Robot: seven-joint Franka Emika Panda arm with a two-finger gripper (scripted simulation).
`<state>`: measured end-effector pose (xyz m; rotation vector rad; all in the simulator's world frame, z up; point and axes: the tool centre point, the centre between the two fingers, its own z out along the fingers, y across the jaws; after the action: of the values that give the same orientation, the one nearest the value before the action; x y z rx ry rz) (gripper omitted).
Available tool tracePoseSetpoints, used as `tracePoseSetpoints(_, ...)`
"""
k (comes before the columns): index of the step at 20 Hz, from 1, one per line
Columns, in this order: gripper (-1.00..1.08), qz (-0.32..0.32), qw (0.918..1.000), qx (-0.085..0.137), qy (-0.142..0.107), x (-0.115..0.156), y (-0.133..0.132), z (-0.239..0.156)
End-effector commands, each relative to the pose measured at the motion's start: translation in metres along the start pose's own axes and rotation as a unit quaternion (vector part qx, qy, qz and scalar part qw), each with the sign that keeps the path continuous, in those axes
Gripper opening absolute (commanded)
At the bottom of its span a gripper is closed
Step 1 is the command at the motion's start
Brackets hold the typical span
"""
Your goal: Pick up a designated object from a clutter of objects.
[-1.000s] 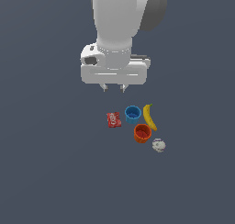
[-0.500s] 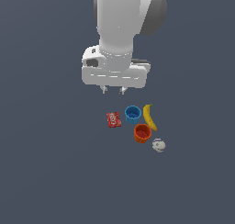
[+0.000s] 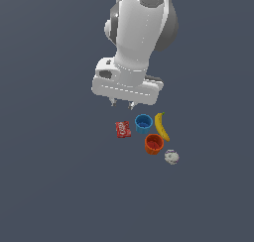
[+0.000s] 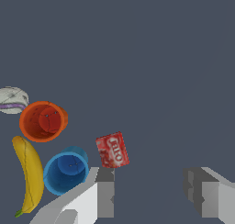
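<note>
Now the gripper (image 3: 123, 105), lower than before, hangs wide open and empty, short of the small bright-blue round cup (image 4: 65, 172), so approach continues.

- Flat red packet (image 4: 112, 150): white lettering that looks like "Jell-O" in the wrist view.
- Same packet in the exterior view (image 3: 122, 129): lettering too small to read.
</note>
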<state>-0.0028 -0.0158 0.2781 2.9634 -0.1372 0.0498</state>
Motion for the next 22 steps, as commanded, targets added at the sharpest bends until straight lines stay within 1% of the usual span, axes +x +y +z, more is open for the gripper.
tracePoseSetpoints(1,0.28,0.009,0.9998,-0.016,0.010,0.001,-0.003,0.008)
tracePoseSetpoints(7,0.28,0.027,0.9978,-0.047,0.037,0.003,-0.012,0.028)
tracePoseSetpoints(12,0.28,0.038,0.9952,-0.065,0.062,0.003,-0.022,0.043)
tracePoseSetpoints(17,0.28,0.045,0.9923,-0.075,0.087,0.001,-0.036,0.058)
tracePoseSetpoints(22,0.28,0.049,0.9895,-0.077,0.112,-0.003,-0.052,0.073)
